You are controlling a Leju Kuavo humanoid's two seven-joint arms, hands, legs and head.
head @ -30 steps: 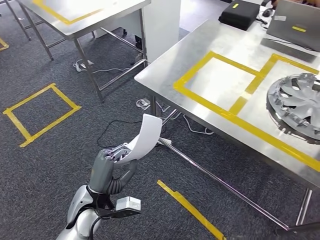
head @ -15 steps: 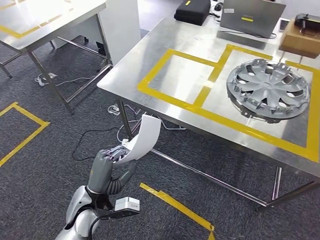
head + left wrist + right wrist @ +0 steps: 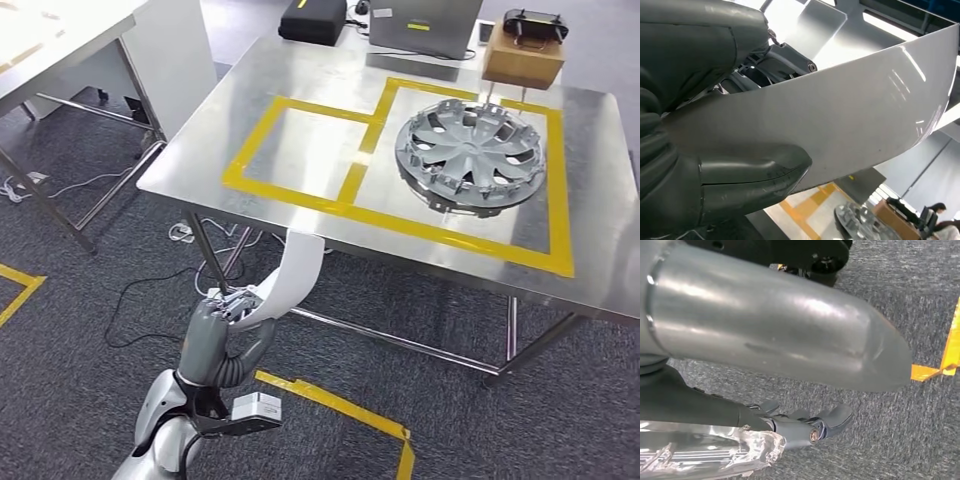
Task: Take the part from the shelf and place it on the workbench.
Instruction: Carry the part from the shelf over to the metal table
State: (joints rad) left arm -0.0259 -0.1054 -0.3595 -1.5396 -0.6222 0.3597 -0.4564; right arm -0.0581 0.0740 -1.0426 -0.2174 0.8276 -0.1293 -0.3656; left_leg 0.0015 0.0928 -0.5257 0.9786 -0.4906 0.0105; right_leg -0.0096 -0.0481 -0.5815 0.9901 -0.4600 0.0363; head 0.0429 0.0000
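- Head view: my left hand [image 3: 219, 335] holds the curved white part [image 3: 290, 275] by its lower end, short of the near edge of the workbench [image 3: 604, 200], probably to keep it clear of that edge. A hubcap [image 3: 472, 155] fills the right-hand taped square.
- Left wrist view: thumb [image 3: 753, 175] under the part [image 3: 851, 115], fingers over it, a firm pinch.
- Right wrist view: my right hand [image 3: 806, 425] hangs over carpet [image 3: 904, 430], fingers extended side by side, holding nothing.

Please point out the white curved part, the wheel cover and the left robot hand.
white curved part [image 3: 290, 275]: head view, middle of strip.
wheel cover [image 3: 472, 155]: head view, hub.
left robot hand [image 3: 219, 340]: head view, middle of the hand.
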